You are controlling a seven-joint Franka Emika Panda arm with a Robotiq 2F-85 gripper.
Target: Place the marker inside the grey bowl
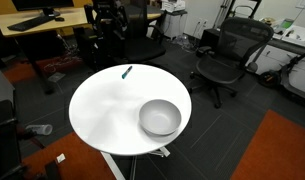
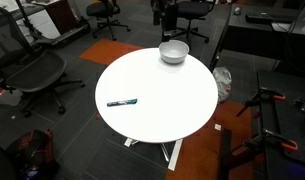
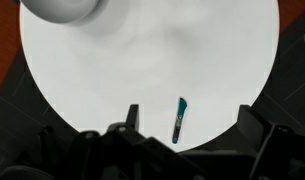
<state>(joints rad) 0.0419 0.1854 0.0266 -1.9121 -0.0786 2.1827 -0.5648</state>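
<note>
The marker point(image 1: 127, 72) is a short dark teal stick lying flat near the edge of the round white table point(image 1: 102, 115). It also shows in an exterior view point(image 2: 121, 102) and in the wrist view point(image 3: 180, 120). The grey bowl point(image 1: 160, 117) stands upright and empty near the opposite edge, also seen in an exterior view point(image 2: 173, 52) and cut off at the top left of the wrist view point(image 3: 67, 8). My gripper point(image 3: 192, 116) is open and empty, high above the table, with the marker lying between its fingers in the picture. The gripper shows at the top of an exterior view.
Black office chairs point(image 1: 227, 55) point(image 2: 37, 75) stand around the table. Desks point(image 1: 42, 25) line the back. Orange carpet point(image 1: 277, 150) lies beside the table. A stand with cables point(image 2: 272, 130) is close to the table's edge.
</note>
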